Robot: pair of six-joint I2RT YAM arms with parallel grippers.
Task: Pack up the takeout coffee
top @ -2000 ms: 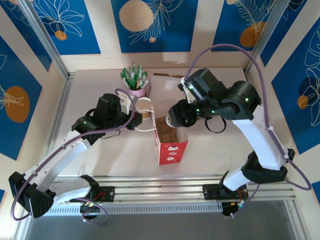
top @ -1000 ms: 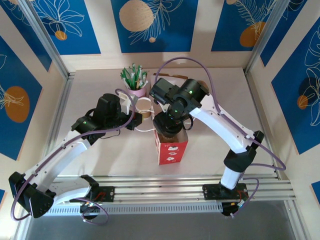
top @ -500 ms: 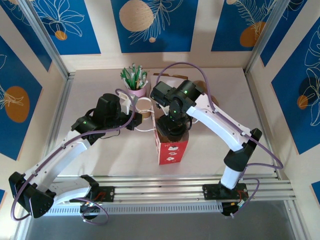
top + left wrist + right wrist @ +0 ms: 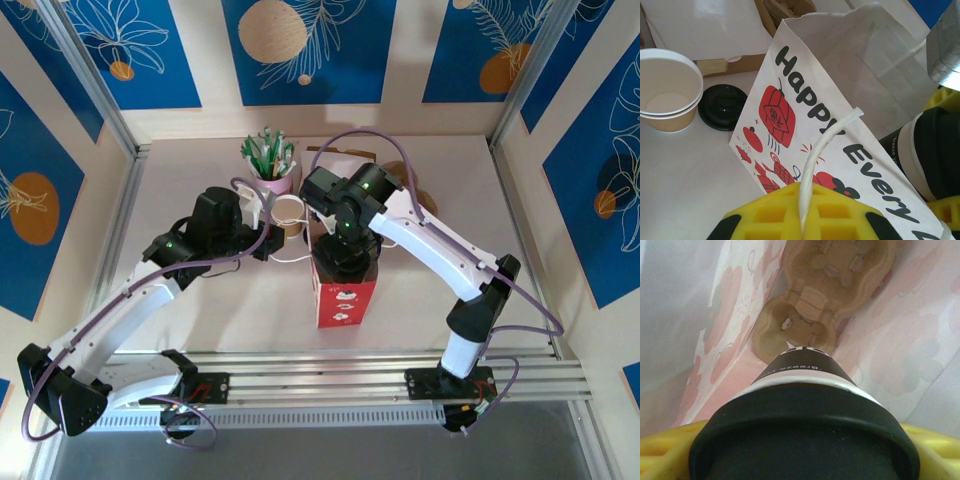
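Two-arm packing scene, seen from above and from both wrists. A red-and-white paper bag stands upright on the table, about midway between the left and right edges and nearer the near edge than the far one. Its printed side reads "Happy Every…".

The left gripper reaches the bag from the left. Its yellow fingers are pressed together on the bag's white twisted-cord handle, which curves up slackly from between them.

The right gripper points down into the bag's open mouth. Its fingers are clamped on either side of the takeout coffee, just under its round black lid. The cup is upright inside the bag. Its side is dark with a pale band and small white print. Its base hangs over one socket of a brown moulded pulp carrier lying on the bag's floor. Whether cup and carrier touch cannot be told.

To the left of the bag are an empty tan cup with a white inside and, just beside it, a loose black lid lying flat. A pink cup of green-white sticks stands farther back.
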